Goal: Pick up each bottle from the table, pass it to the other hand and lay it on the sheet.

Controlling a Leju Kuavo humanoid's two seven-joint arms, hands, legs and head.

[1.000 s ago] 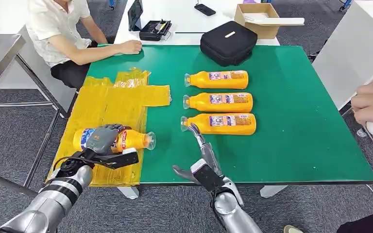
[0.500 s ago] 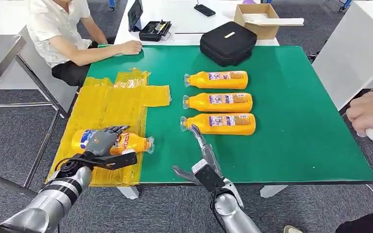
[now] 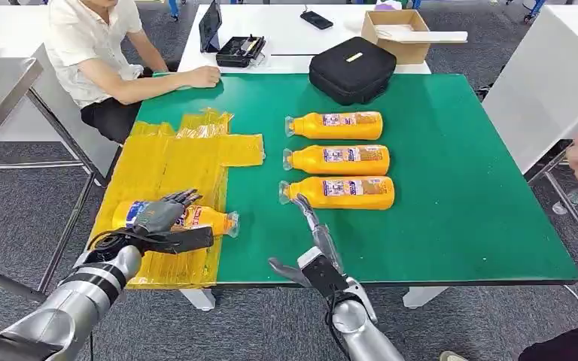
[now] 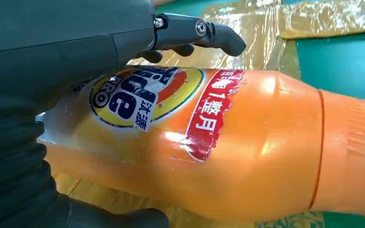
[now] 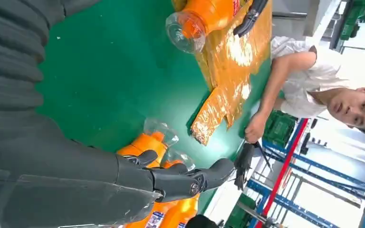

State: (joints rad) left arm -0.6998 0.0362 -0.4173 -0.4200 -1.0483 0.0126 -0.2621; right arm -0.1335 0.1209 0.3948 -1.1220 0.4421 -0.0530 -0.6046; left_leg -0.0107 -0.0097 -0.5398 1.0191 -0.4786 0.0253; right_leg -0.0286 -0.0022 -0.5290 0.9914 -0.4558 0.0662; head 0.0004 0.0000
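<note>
1. Our left hand (image 3: 159,216) is open over an orange bottle (image 3: 209,219) lying on its side on the yellow sheet (image 3: 173,162), fingers over its label, thumb beneath.
2. Our right hand (image 3: 312,237) holds nothing, fingers extended and apart, over the green table (image 3: 459,188).
3. Just beyond its fingertips lie three more bottles (image 3: 339,159), side by side.

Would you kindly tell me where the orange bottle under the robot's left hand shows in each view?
Head view: orange plastic bottle lower left, on the yellow plastic sheet.
Left wrist view: its label and body across the frame.
Right wrist view: clear cap end at the top.
Shared landmark: the yellow sheet.
</note>
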